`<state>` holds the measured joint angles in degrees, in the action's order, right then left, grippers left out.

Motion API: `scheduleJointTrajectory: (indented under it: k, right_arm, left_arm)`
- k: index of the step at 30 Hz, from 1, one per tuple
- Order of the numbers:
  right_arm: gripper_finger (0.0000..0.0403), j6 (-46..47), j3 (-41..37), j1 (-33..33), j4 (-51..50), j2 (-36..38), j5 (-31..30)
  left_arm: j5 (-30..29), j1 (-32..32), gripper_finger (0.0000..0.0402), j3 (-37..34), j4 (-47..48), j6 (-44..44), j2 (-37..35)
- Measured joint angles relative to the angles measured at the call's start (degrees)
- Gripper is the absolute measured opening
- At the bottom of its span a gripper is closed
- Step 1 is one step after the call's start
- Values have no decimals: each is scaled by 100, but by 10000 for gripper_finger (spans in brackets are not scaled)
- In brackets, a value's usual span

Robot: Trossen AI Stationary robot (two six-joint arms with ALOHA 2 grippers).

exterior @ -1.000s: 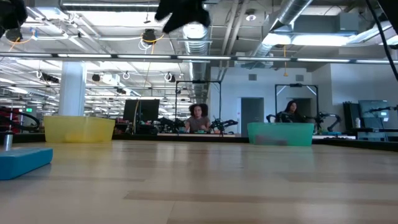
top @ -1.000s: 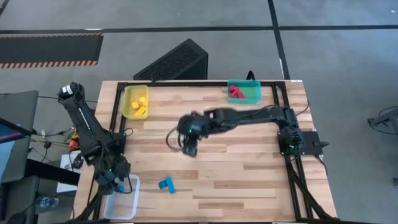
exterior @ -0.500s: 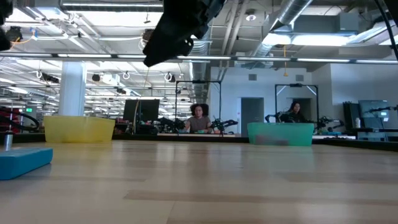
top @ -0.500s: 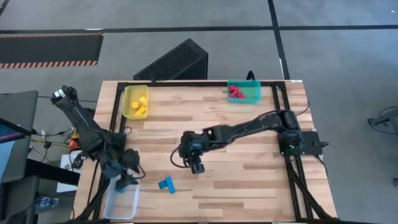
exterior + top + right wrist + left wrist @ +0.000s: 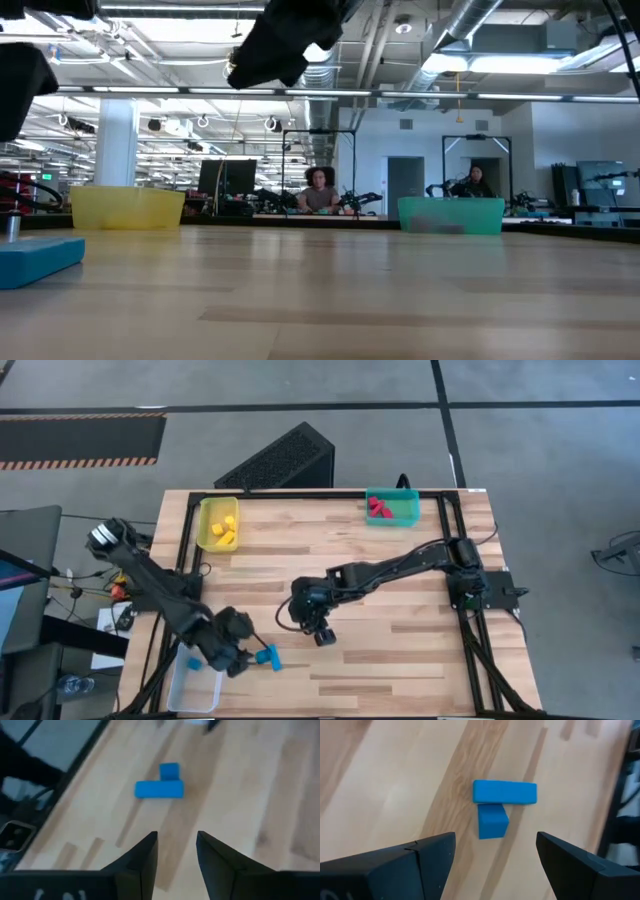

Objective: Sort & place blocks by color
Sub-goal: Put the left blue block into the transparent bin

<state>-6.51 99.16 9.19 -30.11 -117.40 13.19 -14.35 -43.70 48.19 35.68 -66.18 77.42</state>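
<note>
Claws both open: left claw [image 5: 243, 656] by blue bar [image 5: 504, 792] w/ cube [image 5: 492, 820], right claw [image 5: 322, 636] seemingly hovering mid-table.

left gripper [image 5: 243, 653] hangs low with fingers spread wide, right gripper [image 5: 322, 635] mid-table, fingers slightly parted.
</note>
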Motion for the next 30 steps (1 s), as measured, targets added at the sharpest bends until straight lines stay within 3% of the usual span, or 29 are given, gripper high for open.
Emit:
scheduleJointTrajectory:
  k: [13,21,24,30]
  right_arm:
    - [133,154,4,-249,-235,100,490]
    - [116,501,4,71,-341,109,462]
    - [110,501,0,250,-312,109,170]
    - [98,1305,-942,323,1052,101,-131]
  left_arm:
    - [362,7,263,844,51,106,2066]
    - [358,20,263,889,110,99,2351]
    - [300,35,253,880,170,100,2351]
    - [172,113,203,880,-67,307,2351]
